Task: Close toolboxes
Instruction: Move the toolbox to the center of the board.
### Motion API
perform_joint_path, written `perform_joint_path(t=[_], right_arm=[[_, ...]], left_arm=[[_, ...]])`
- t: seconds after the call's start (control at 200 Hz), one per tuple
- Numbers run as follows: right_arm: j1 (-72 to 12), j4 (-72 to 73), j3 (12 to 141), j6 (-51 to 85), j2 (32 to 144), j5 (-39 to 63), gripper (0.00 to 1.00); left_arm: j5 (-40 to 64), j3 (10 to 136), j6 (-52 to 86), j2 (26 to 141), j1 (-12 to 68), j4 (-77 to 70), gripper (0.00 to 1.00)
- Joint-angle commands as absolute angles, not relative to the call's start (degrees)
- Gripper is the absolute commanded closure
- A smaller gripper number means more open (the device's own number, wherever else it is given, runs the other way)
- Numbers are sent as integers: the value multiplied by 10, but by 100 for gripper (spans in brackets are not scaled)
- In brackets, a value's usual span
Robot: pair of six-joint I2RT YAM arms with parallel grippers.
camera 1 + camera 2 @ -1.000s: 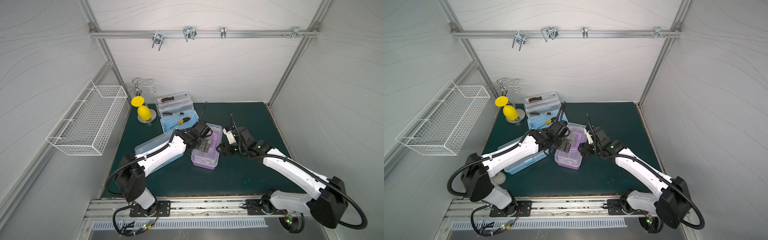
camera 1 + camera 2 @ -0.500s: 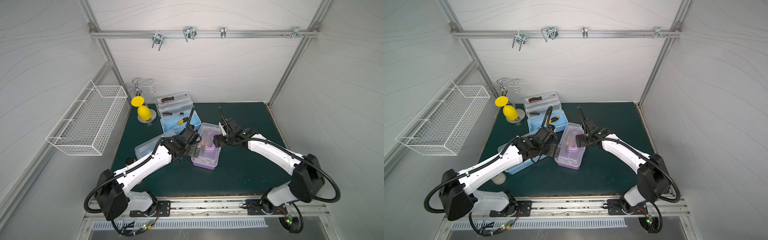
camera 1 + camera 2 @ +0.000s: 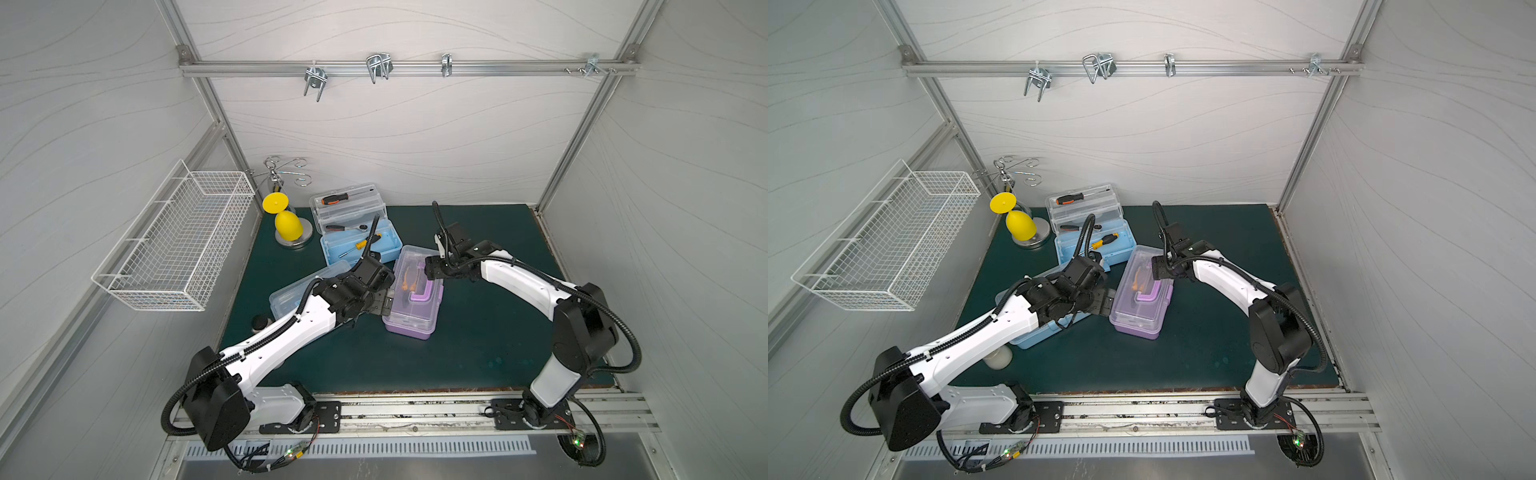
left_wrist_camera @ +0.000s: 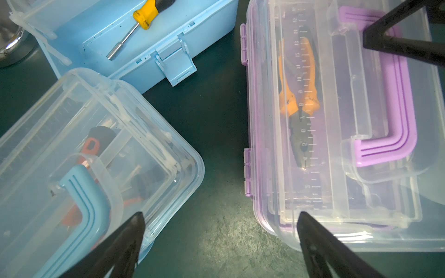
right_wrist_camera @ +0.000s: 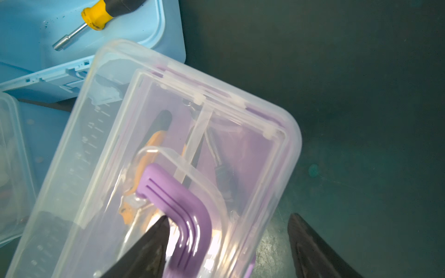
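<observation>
The purple toolbox [image 3: 411, 297] looks light, slick, lid probably flexible; press at its rim. Empty, wide apart: left pincer [image 4: 220, 216], right pincer [image 5: 228, 216].

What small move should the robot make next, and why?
Probably the right arm should ease down and press the clear lid of the purple toolbox. Its jaws stand open, one over that lid, one past the box's edge; the lid lies down, but no view shows its latch snapped. The open blue toolbox can wait.
</observation>
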State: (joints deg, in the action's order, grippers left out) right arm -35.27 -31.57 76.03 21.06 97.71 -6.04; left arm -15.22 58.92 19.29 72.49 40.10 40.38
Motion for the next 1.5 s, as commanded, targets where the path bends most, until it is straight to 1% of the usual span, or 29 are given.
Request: perform_joint_path(t=[0.0, 0.21, 0.445, 0.825, 1.045, 1.15, 1.255, 1.496], right_arm=[[-346, -343, 765, 203, 1001, -79, 23], [-327, -361, 777, 214, 1017, -171, 23], [-274, -361, 775, 211, 1021, -205, 23], [-130, -355, 793, 197, 1049, -210, 23], [-62, -352, 795, 197, 1042, -191, 22], [-33, -349, 791, 202, 1032, -166, 22], [-39, -346, 787, 190, 1006, -158, 22], [-111, -343, 760, 177, 920, -149, 20]], left_arm=[[-143, 586, 198, 711, 395, 387, 1], [-136, 578, 199, 710, 390, 382, 1], [-127, 572, 200, 713, 386, 375, 1], [-125, 564, 198, 714, 375, 373, 1], [-125, 569, 198, 723, 371, 374, 1], [-123, 576, 196, 732, 368, 375, 1], [-113, 595, 186, 750, 366, 373, 1], [-100, 682, 160, 829, 366, 372, 1]])
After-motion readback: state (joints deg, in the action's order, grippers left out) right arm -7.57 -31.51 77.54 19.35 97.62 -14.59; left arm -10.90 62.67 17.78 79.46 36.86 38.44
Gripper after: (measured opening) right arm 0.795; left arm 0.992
